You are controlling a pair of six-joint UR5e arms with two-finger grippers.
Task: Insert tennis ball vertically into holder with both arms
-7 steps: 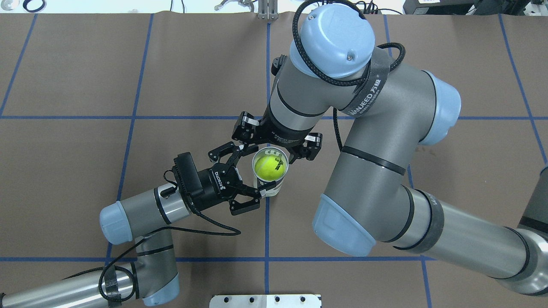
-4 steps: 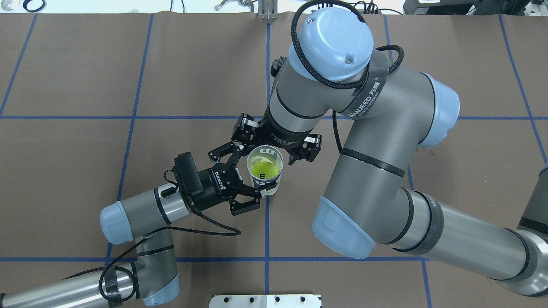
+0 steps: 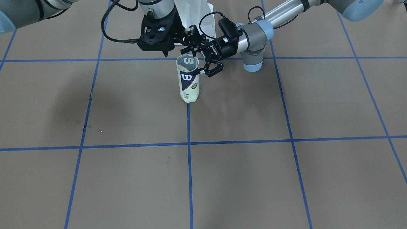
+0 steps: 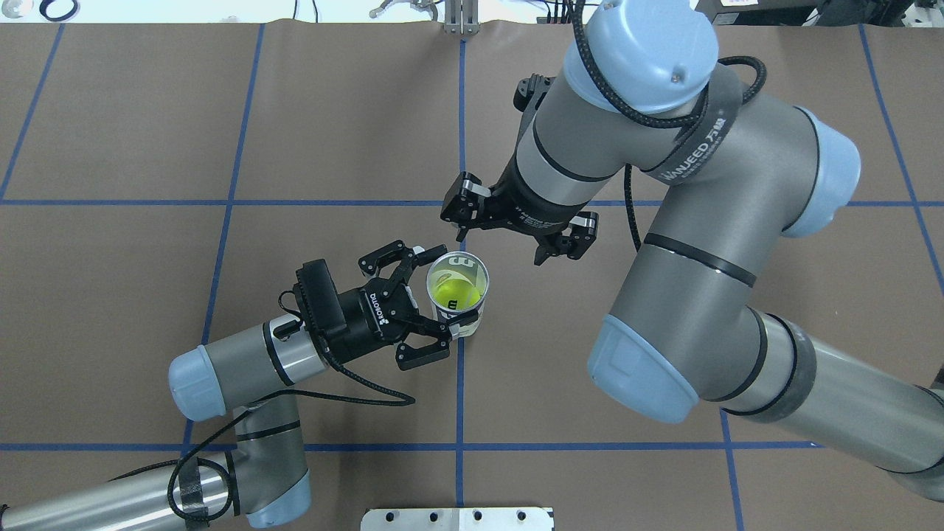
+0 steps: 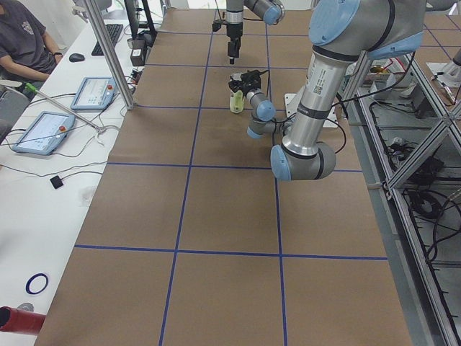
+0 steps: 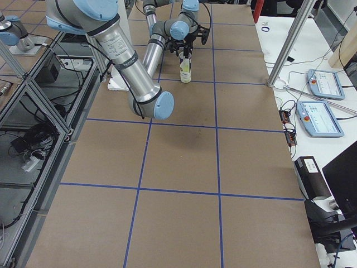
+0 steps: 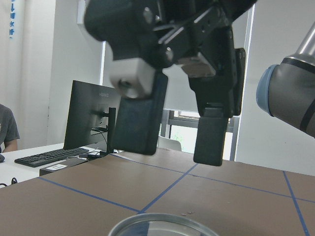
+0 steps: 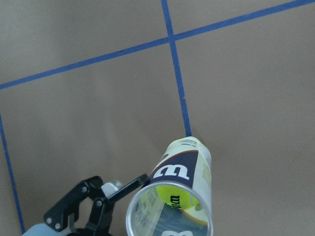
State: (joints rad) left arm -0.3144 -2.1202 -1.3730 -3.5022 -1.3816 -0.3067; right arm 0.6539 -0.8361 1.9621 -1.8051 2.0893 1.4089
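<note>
The holder [image 4: 467,261], a clear Wilson can, stands upright on the table; it also shows in the front view [image 3: 188,78] and the right wrist view [image 8: 192,167]. The yellow-green tennis ball [image 4: 451,293] lies at its bottom and is visible through the mouth in the right wrist view [image 8: 177,201]. My left gripper [image 4: 443,295] comes in from the side and is open around the holder, one finger on each side. My right gripper [image 4: 516,226] is open and empty, raised just above and beside the can's mouth. Its spread fingers [image 7: 206,142] show in the left wrist view.
A white metal plate [image 4: 457,518] sits at the table's near edge. Blue tape lines [image 4: 460,398] grid the brown table cover. An operator [image 5: 21,36] sits by tablets [image 5: 97,90] on a side bench at the table's far edge.
The ball dropped from the can's mouth to its bottom. My right gripper moved away up and to the right. My left gripper stayed open and barely moved.
</note>
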